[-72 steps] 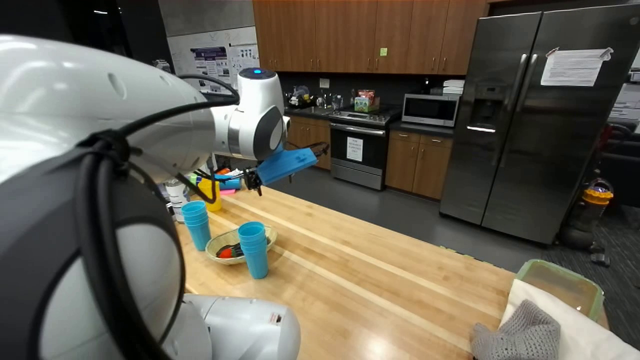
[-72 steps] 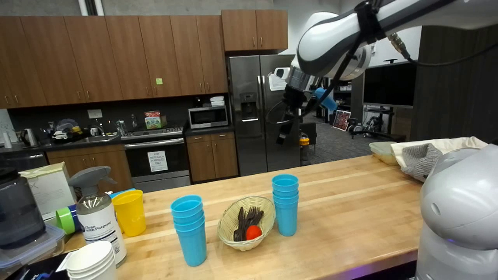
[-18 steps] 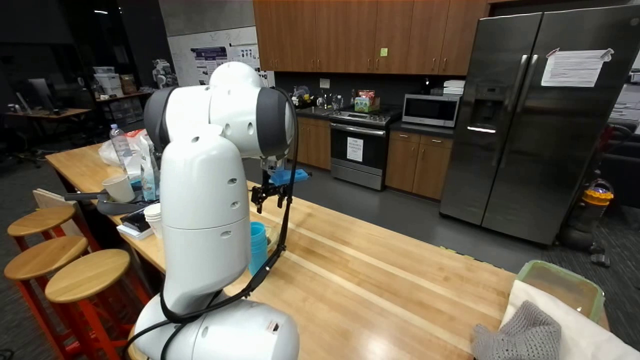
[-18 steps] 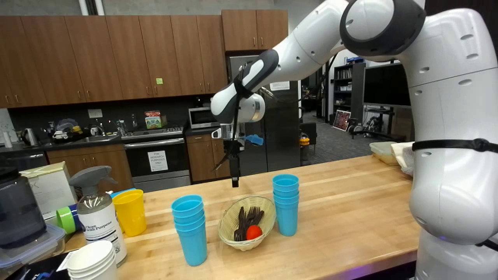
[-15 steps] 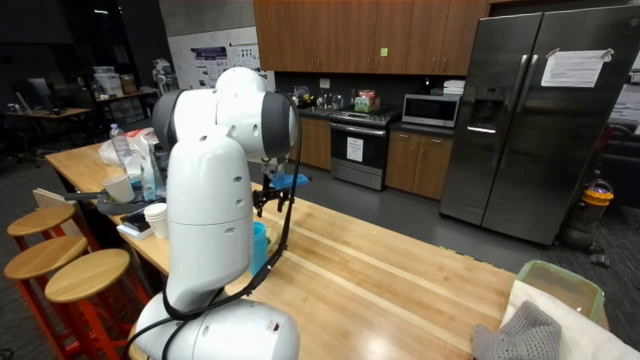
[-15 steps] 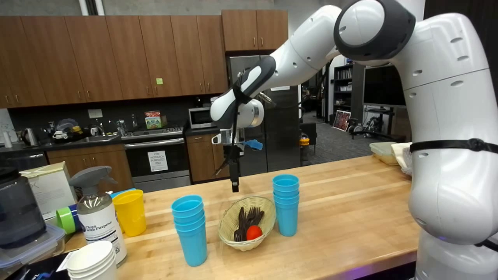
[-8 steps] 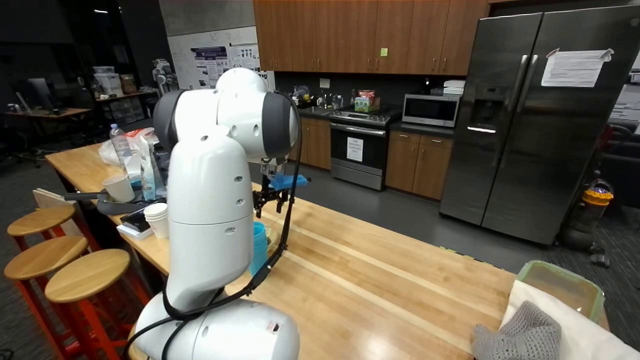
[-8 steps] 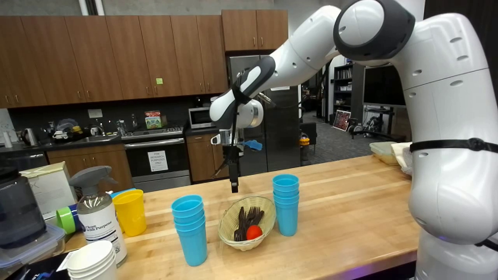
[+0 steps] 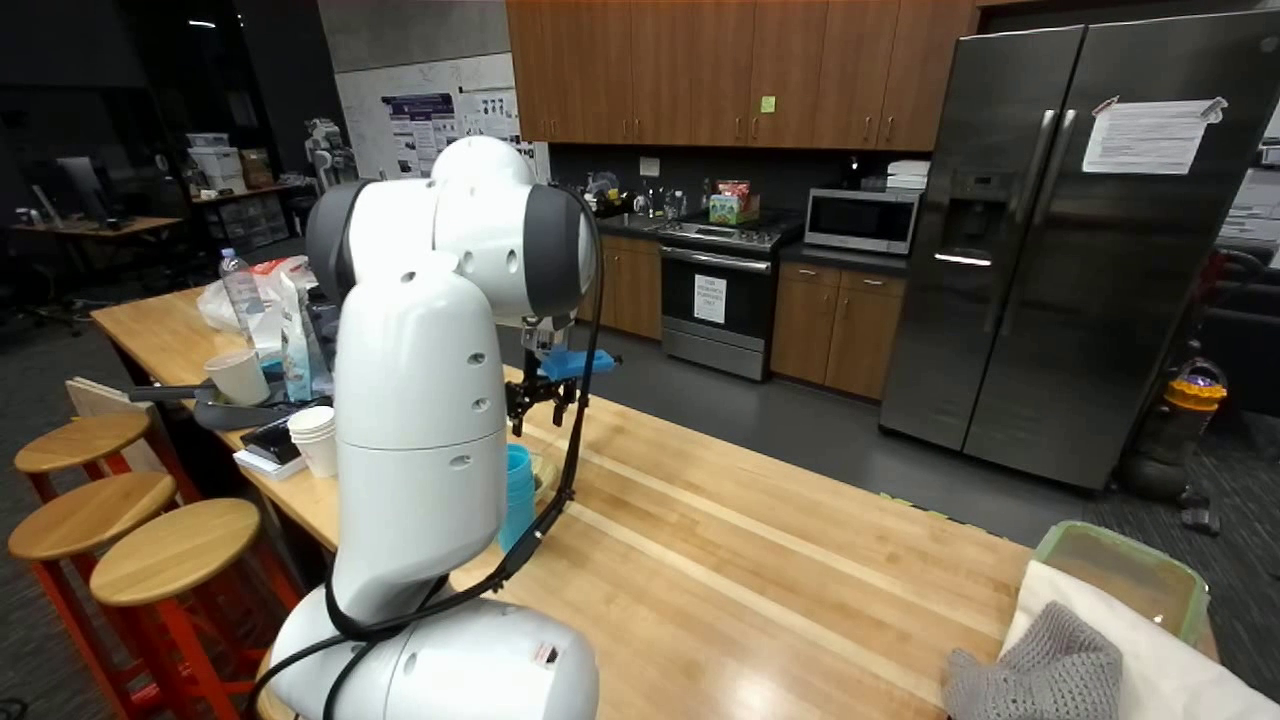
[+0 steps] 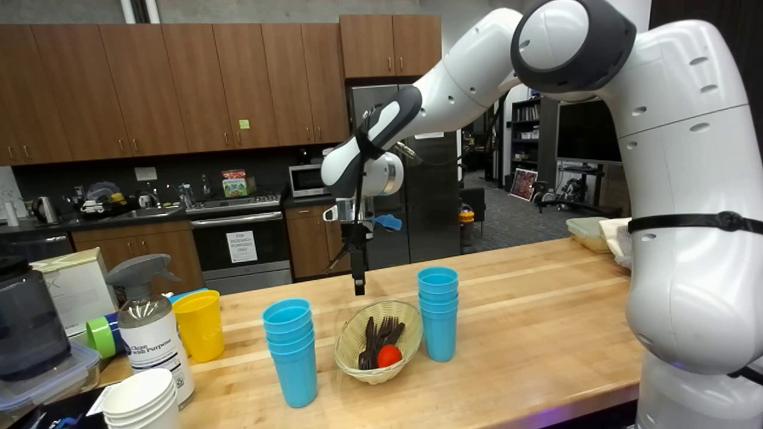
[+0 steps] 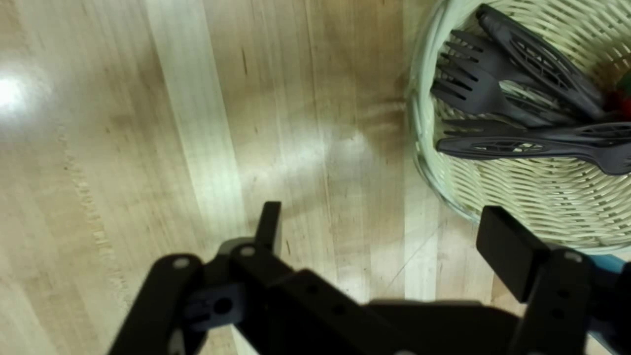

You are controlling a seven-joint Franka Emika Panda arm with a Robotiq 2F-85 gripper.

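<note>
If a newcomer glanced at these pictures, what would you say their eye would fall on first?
Probably the white robot arm arching over the wooden table, its gripper open near the wicker basket. Next, perhaps, the red round item beside the dark forks in that basket, or the two stacks of blue cups flanking it in an exterior view.

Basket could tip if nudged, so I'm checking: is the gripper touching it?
Apart. In an exterior view, the gripper hangs clear of the basket, and a strip of table shows between its tip and the rim.
</note>
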